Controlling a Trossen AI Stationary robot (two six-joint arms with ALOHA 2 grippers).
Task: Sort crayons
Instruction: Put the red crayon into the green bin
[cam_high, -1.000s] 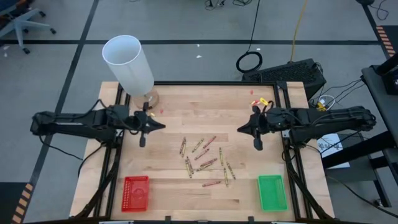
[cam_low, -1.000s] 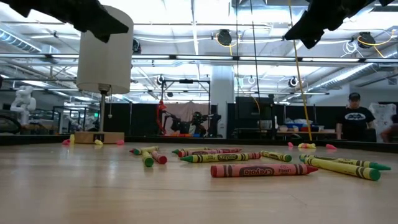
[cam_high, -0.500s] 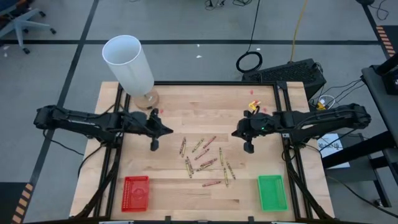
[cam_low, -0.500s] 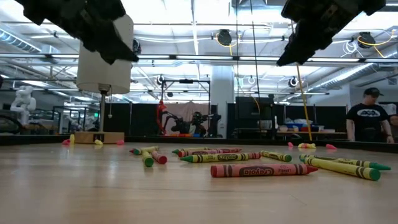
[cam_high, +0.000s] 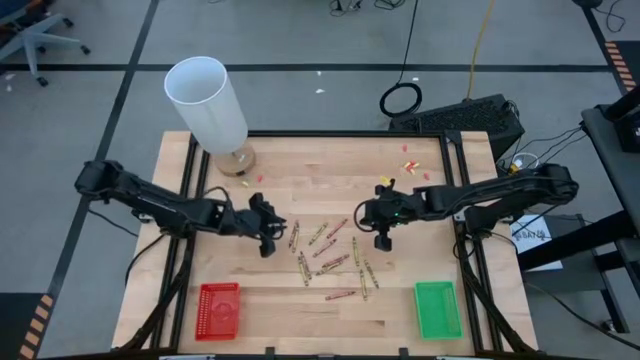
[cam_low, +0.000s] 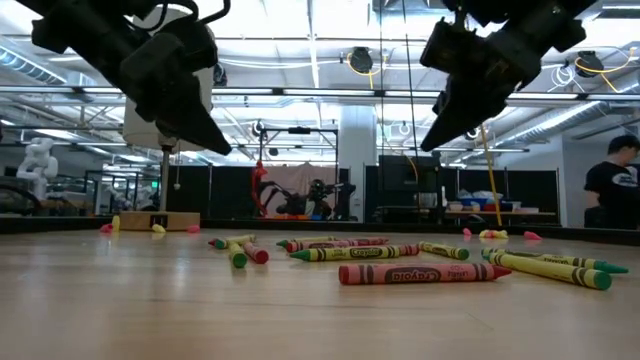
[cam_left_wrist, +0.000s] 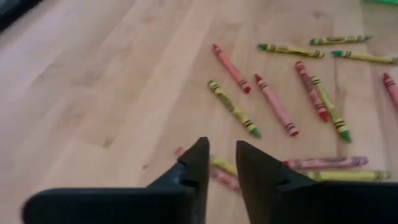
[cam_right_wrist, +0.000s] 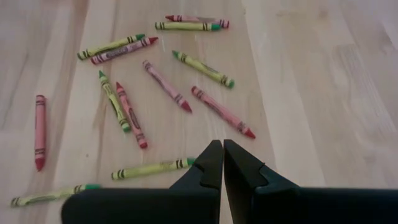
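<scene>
The crayons (cam_low: 424, 273) say "Crayola". The red tray (cam_high: 218, 309) and green tray (cam_high: 438, 308) look bare. Left gripper (cam_left_wrist: 217, 163) is slightly open above the crayons; right gripper (cam_right_wrist: 222, 163) is closed.

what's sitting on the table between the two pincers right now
In the high view, the top of the scattered red and green wax crayons lies between the left pincer and right pincer.
</scene>
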